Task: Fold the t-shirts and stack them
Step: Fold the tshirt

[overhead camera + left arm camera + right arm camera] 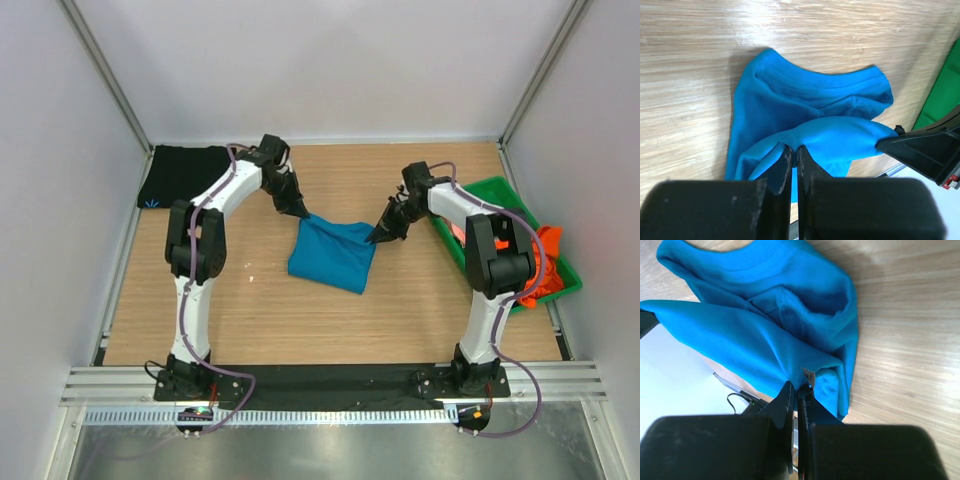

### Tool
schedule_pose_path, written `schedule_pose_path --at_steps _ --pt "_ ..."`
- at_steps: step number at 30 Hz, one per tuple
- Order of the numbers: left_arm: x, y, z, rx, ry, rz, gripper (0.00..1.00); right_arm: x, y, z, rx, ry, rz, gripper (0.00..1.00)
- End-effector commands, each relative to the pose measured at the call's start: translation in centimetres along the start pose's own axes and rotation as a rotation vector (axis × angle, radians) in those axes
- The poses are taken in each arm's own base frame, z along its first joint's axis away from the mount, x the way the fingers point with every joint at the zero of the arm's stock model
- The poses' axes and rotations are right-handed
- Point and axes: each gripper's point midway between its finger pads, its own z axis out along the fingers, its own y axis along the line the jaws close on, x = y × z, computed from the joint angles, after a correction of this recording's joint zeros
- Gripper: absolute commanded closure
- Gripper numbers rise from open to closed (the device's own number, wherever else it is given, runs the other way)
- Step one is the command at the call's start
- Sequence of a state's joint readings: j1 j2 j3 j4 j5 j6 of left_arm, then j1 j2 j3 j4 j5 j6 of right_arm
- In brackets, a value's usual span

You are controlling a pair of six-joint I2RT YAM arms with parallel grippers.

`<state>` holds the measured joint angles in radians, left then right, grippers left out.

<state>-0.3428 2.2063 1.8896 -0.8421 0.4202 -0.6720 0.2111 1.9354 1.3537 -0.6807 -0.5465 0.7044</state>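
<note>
Left of the tray [497,186], left gripper [300,212] and right gripper [378,238] pinch the blue t-shirt [330,258] mid-fold; next probably means laying it over evenly.

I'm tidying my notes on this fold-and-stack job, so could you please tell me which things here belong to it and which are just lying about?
Job:
teal shirt, pinched by the left end effector and the right end effector
black shirt
orange shirt

Lying about:
green tray, holding the orange shirt

Teal-blue t-shirt [765,335] pinched between closed jaws, wooden table [910,340] beneath
</note>
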Motion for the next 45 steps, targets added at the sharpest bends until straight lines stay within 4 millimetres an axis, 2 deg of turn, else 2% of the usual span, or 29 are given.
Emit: schedule_pose_path --at_steps 1,6,8,9,11,12,14,15,16,18,19,22,23,24,25,26,27,28,29,30,32,33,36,37,38,40,41,45 --pt "-1.4 -1.2 -0.4 0.053 -0.030 0.028 0.97 -1.6 1.0 -0.5 -0.055 -0.035 -0.035 0.99" --pt "-2.1 -1.0 0.4 0.045 -0.035 0.035 0.94 -3.1 0.6 0.1 -0.062 -0.052 -0.028 0.96" --pt "-2.5 -0.8 0.6 0.038 -0.044 0.033 0.92 -3.8 0.4 0.5 -0.067 -0.052 -0.023 0.91" --pt "-2.6 -0.7 0.8 0.034 -0.043 0.032 0.90 -4.2 0.8 0.5 -0.074 -0.060 -0.032 0.85" --pt "-3.0 -0.4 0.9 0.021 -0.059 0.031 0.75 -4.8 0.4 1.1 -0.064 -0.057 -0.033 0.80" --pt "-3.4 -0.4 0.6 0.017 -0.075 0.038 0.70 -5.2 0.3 1.1 -0.060 -0.059 -0.030 0.74" --pt "-4.3 -0.6 -0.3 0.009 -0.114 0.047 0.66 -6.3 0.6 0.8 -0.051 -0.080 -0.053 0.68" --pt "-4.8 -0.7 -0.9 0.007 -0.140 0.054 0.64 -6.9 1.0 0.0 -0.043 -0.091 -0.065 0.60" --pt "-5.2 -1.3 -2.3 0.018 -0.169 0.064 0.63 -7.2 1.2 -0.5 -0.035 -0.101 -0.083 0.57" --pt "-5.7 -1.1 -3.8 0.009 -0.200 0.072 0.60 -7.8 1.1 -2.0 0.020 -0.131 -0.137 0.51" --pt "-5.7 -1.9 -5.3 0.020 -0.227 0.089 0.57 -8.0 1.1 -2.6 0.041 -0.149 -0.152 0.49" --pt "-4.3 -1.9 -6.7 0.028 -0.220 0.110 0.56 -7.4 0.3 -4.3 0.110 -0.171 -0.184 0.45" --pt "-3.8 -2.6 -8.1 0.052 -0.232 0.120 0.56 -7.0 0.3 -4.5 0.110 -0.170 -0.187 0.45" --pt "-2.3 -1.8 -7.3 0.055 -0.185 0.102 0.56 -5.9 0.4 -5.0 0.092 -0.166 -0.184 0.44" --pt "-1.2 -3.0 -8.4 0.114 -0.171 0.106 0.57 -5.4 0.4 -5.0 0.085 -0.165 -0.188 0.44" --pt "-0.4 -3.3 -8.2 0.142 -0.160 0.112 0.58 -4.5 -0.1 -4.8 0.084 -0.154 -0.186 0.44" --pt "1.4 -2.4 -7.1 0.144 -0.117 0.096 0.61 -3.9 0.5 -5.5 0.058 -0.166 -0.200 0.44" --pt "2.2 -3.2 -7.0 0.200 -0.107 0.109 0.63 -3.4 0.7 -5.6 0.035 -0.162 -0.204 0.45" --pt "3.0 -3.7 -7.3 0.224 -0.101 0.122 0.65 -3.4 1.4 -5.6 -0.006 -0.177 -0.217 0.48" --pt "4.0 -3.9 -6.7 0.235 -0.077 0.129 0.67 -2.5 0.9 -4.9 -0.023 -0.150 -0.208 0.51" --pt "5.6 -3.4 -5.4 0.259 -0.023 0.113 0.73 -1.8 1.8 -4.2 -0.092 -0.125 -0.200 0.63" --pt "6.1 -3.2 -5.0 0.267 -0.005 0.109 0.76 -1.3 1.6 -3.4 -0.108 -0.095 -0.186 0.68" --pt "6.9 -2.2 -3.5 0.266 0.030 0.086 0.83 -0.4 2.5 -1.5 -0.212 -0.048 -0.161 0.84" --pt "7.0 -1.9 -3.0 0.267 0.037 0.081 0.85 -0.6 3.7 -1.1 -0.278 -0.056 -0.165 0.90" --pt "7.2 -1.6 -2.6 0.263 0.048 0.073 0.86 -0.1 3.5 -0.4 -0.291 -0.041 -0.149 0.92" --pt "7.7 -0.9 -1.9 0.254 0.067 0.061 0.88 -0.3 4.4 0.6 -0.350 -0.041 -0.148 0.92" --pt "7.9 -0.7 -1.7 0.252 0.073 0.053 0.89 -0.3 4.2 1.1 -0.356 -0.039 -0.140 0.93" --pt "9.1 0.7 -0.5 0.224 0.101 0.032 0.90 -2.0 4.3 3.2 -0.393 -0.059 -0.128 0.94"
